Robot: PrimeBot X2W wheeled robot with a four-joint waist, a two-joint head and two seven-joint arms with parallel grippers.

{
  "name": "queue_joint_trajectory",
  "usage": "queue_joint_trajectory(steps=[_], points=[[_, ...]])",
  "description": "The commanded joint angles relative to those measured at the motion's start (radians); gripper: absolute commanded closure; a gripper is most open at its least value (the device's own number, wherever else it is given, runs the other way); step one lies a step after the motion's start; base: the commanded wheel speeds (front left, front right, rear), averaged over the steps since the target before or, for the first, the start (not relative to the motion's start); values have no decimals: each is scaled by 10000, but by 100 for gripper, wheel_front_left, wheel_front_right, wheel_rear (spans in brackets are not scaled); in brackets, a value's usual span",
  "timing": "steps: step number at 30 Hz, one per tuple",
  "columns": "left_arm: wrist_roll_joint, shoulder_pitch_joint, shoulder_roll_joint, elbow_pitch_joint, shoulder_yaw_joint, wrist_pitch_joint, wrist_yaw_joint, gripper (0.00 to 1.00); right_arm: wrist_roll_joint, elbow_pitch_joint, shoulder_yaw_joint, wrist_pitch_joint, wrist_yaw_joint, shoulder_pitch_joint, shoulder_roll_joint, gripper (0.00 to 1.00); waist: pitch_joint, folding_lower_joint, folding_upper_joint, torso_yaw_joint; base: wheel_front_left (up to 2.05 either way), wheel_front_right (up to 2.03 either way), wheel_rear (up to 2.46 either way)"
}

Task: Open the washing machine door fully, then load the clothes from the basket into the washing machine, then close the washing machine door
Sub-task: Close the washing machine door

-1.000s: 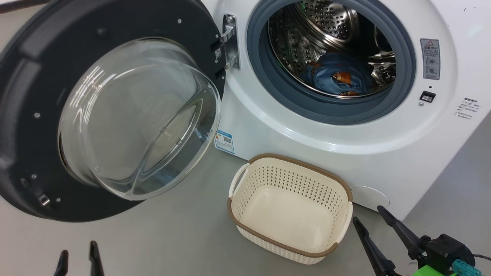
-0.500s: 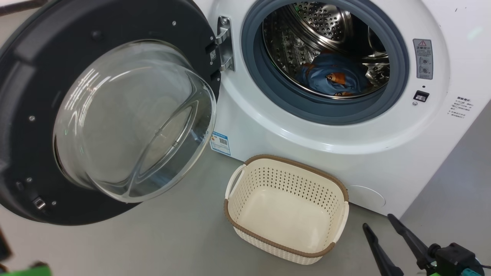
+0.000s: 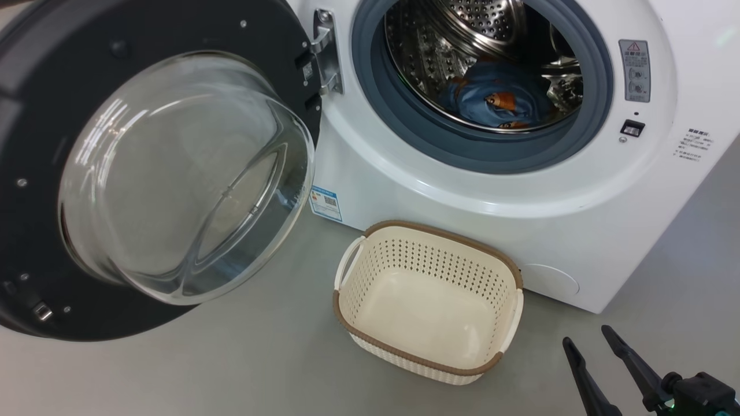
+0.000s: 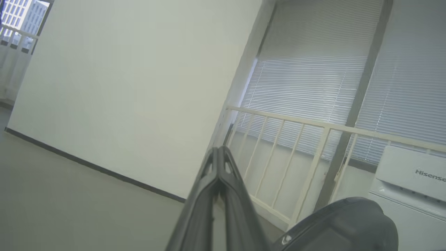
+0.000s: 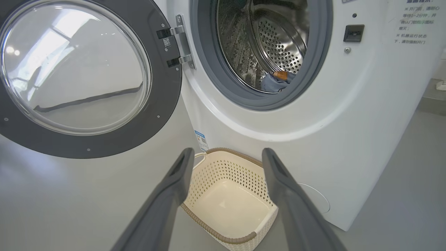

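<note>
Loading looks done. The light-blue clothes with orange bear patches (image 3: 497, 98) lie at the bottom of the perforated steel drum (image 3: 480, 23). The cream perforated plastic basket with the brown woven rim (image 3: 445, 233) has nothing in it. What remains, by my reading, is closing.

The round washing machine door, with its glossy black rim and bulging clear glass bowl (image 3: 173, 173), hangs swung out to the robot's left. The bowl faces the head camera. The metal hinge (image 3: 324, 52) sits at the left of the grey rubber gasket (image 3: 404, 133). The free edge with the latch (image 3: 43, 312) is far left and low.

- Left pincer (image 4: 219, 153): fingers pressed together, nothing between them. It points past a dark rounded edge (image 4: 341, 223), probably the door's rim, toward a white railing (image 4: 278, 146) and blinds.
- Right pincer (image 3: 587, 336): fingers spread wide, empty, low at right. It is aimed over the basket at the big white front-loading washing machine (image 3: 462, 219).

The left arm looks much nearer to the door, and the closing push would run rightward, from the free edge toward the opening.

The grey floor (image 3: 231, 358) under the door is open. The basket stands just before the machine, right of the bowl and near the door's sweep. I cannot tell whether the rim would pass above it. The clothes sit well behind the gasket lip.
</note>
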Motion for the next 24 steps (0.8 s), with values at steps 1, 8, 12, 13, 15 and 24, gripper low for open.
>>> queue_joint_trajectory(steps=[1, 8, 12, 13, 15, 24], points=[[-356, -488, 663, 115, 288, 210, -56, 100, -82, -279, 123, -48, 27, -85, -199, 0, 108, -1, -1, -55, 0, 0, 0], [-3554, -1941, 2043, 2999, 190, 2862, -64, 100, -94, -362, 53, -48, 27, -177, -314, 0, 427, -1, -1, -149, 0, 0, 0], [-4973, -2316, 2708, 4235, -258, 5262, -65, 100, -102, -408, 46, -48, 27, -286, -414, 0, 657, -1, -1, -227, 0, 0, 0], [-5239, -2397, 2766, 4427, -276, 5653, -65, 100, -102, -416, 36, -48, 27, -300, -435, 0, 691, -1, -1, -238, 0, 0, 0], [-5549, -2504, 2922, 4758, -321, 6256, -66, 100, -99, -426, 22, -48, 27, -317, -472, 0, 753, -1, -1, -262, 0, 0, 0], [-6621, -2752, 3066, 5127, -643, 8578, -65, 100, -93, -460, 1, -48, 27, -394, -566, 0, 941, -1, -1, -375, 0, 0, 0]])
